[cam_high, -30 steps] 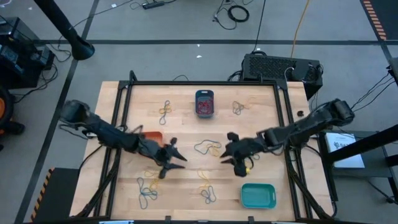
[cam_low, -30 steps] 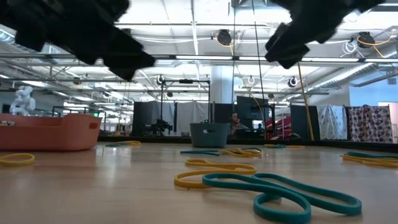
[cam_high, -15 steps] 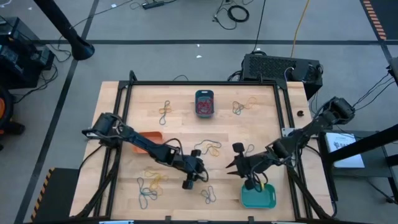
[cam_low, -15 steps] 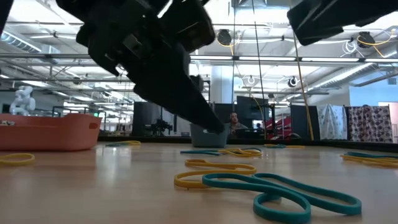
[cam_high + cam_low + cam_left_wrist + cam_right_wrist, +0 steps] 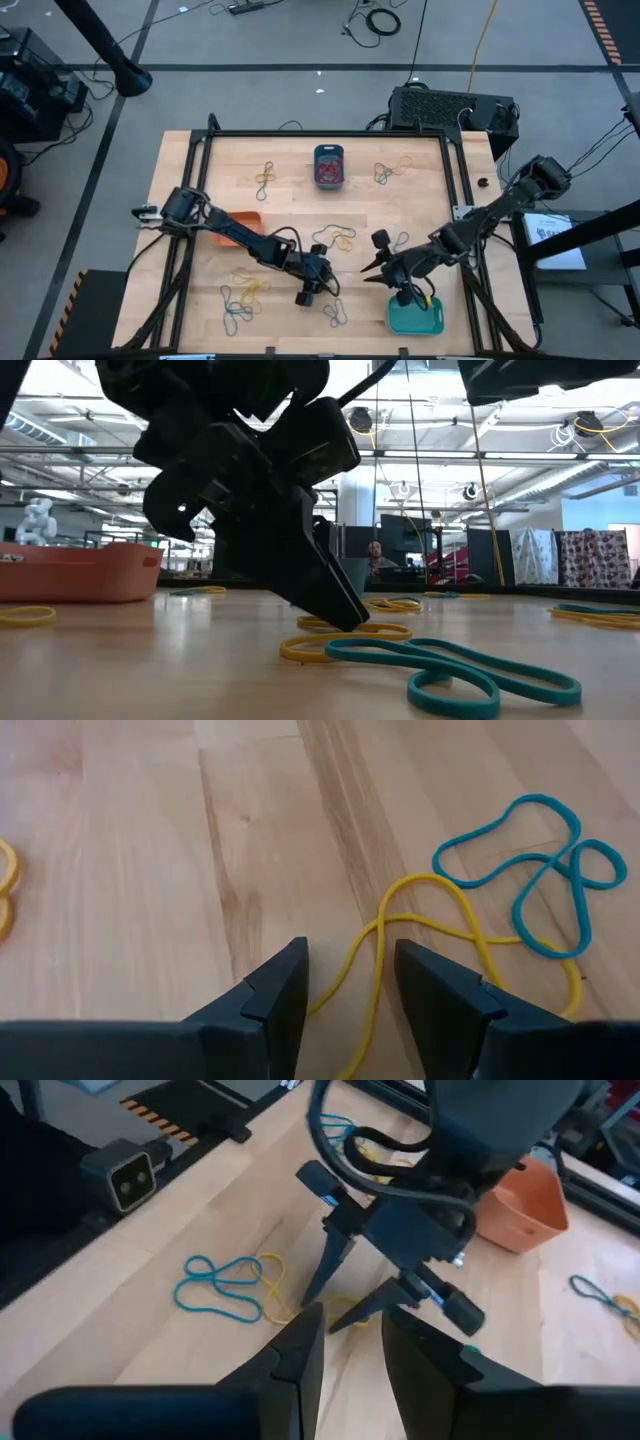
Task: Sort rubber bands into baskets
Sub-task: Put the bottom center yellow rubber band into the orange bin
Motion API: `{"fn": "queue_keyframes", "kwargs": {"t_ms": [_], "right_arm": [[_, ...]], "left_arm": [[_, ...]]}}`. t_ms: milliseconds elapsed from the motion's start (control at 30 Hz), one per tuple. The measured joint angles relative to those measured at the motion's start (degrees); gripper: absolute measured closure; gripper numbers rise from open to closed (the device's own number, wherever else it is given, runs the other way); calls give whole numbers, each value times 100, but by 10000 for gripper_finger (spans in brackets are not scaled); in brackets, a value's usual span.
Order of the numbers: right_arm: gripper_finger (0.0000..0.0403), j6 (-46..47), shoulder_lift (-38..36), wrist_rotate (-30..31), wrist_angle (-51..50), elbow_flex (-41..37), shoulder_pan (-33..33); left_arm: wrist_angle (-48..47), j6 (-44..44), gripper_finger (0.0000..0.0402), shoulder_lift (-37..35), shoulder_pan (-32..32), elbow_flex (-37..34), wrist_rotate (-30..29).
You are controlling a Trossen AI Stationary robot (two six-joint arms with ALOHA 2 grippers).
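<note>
My left gripper (image 5: 325, 292) is open and tipped down at the table near its front edge. A yellow rubber band (image 5: 372, 982) runs between its fingers. That band is tangled with a teal one (image 5: 530, 870), and both lie flat on the wood. My right gripper (image 5: 372, 262) hangs open above the table, just beyond the turquoise basket (image 5: 415, 315), pointing at the left gripper (image 5: 340, 1295). The orange basket (image 5: 240, 225) sits partly under the left arm. The dark blue basket (image 5: 328, 165), with red bands in it, stands at the far middle. My left gripper comes down slanting from the table's left, with one finger (image 5: 275, 995) on each side of a strand of the yellow band (image 5: 345, 628). The tips reach table height. I cannot tell whether they touch the band.
Loose rubber bands lie in small clusters at the far left (image 5: 265, 178), the far right (image 5: 390, 172), the middle (image 5: 335, 238) and the near left (image 5: 240, 295). A black frame (image 5: 330, 133) rims the table.
My left gripper has gone from beside the orange basket toward the table's right and near edges, has sunk and tipped more steeply, and now stands over the yellow band. My right gripper has swung toward the near edge, close to the turquoise basket, and has rolled.
</note>
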Motion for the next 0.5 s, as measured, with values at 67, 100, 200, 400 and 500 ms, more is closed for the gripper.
{"fn": "queue_keyframes", "kwargs": {"t_ms": [67,100,200,400,500], "right_arm": [[306,-60,0,4,76,0,-24],[306,-93,0,2,124,0,-42],[306,-206,-2,4,121,0,-49],[306,-79,-2,0,143,0,-46],[306,84,-2,0,145,0,-46]], "left_arm": [[-54,5,257,-9,-61,0,-14],[-68,36,267,-11,-89,0,-16],[-174,44,308,-15,-132,2,-16],[-287,15,393,-98,-132,-10,-274],[-472,171,393,-322,-151,-9,-580]]}}
